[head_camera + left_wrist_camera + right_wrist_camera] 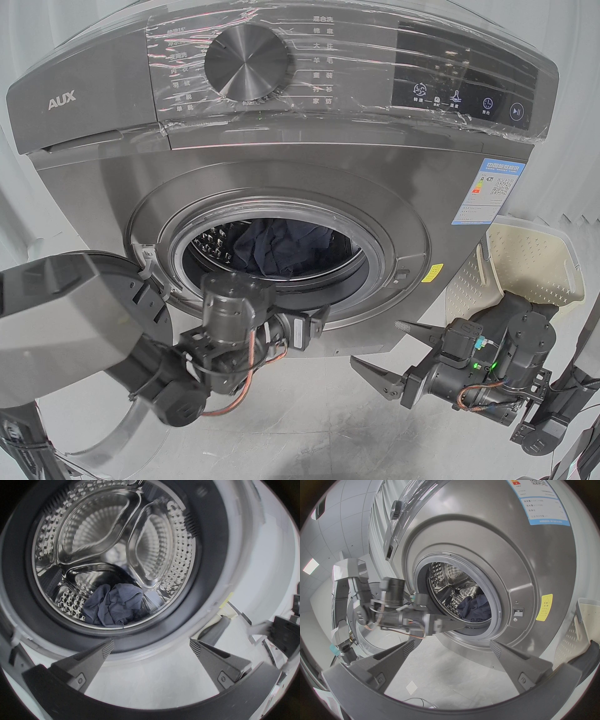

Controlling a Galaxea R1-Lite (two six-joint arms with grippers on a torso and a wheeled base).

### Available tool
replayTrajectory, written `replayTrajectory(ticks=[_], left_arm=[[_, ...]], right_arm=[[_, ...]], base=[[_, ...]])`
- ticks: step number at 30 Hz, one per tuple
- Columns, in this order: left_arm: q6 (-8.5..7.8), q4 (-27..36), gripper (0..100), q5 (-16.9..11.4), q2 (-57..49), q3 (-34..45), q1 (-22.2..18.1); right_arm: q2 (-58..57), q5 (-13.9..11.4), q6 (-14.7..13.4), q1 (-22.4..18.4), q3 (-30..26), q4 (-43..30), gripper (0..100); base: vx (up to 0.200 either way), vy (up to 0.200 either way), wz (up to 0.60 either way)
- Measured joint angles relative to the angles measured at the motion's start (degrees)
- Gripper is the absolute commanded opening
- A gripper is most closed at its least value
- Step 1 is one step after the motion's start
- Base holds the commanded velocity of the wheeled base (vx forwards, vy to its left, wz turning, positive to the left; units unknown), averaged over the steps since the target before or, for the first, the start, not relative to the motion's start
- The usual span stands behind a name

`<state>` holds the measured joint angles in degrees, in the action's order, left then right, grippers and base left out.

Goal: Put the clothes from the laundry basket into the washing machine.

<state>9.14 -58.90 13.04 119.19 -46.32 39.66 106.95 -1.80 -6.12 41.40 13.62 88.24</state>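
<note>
Silver-grey washing machine (300, 169); dark navy clothes (281, 247); cream laundry basket (531, 256), hole-dotted; shiny dimpled drum (179, 558).

We find the washing machine (300, 169) mouth open, its door (149, 303) swung wide left. Dark clothes (281, 247) fill the lower drum (109, 527); room lies above them. The left gripper (150, 643) hangs before the opening, bare floor (312, 412) beneath.

We have dark grey arms (231, 312) with round joints and orange cables (247, 381); the left gripper (151, 645) has wedge-shaped fingers (87, 664) with ribbed pads (108, 648) and one screw (80, 680) each.
</note>
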Motion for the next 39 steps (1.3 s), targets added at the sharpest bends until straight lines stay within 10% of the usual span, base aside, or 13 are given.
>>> replayTrajectory(ticks=[15,39], left_arm=[[-0.88,-6.1,100,0.41,-30.46,27.97,5.52],[-4.47,1.56,100,1.12,-61.66,45.01,-4.38]], right_arm=[[-15.71,3.55,0.07,-1.13,-10.84,-1.52,100],[-38.62,7.61,2.27,-18.49,-12.61,-22.38,100]], base=[[-0.027,0.0,0.0],[-0.158,0.0,0.0]])
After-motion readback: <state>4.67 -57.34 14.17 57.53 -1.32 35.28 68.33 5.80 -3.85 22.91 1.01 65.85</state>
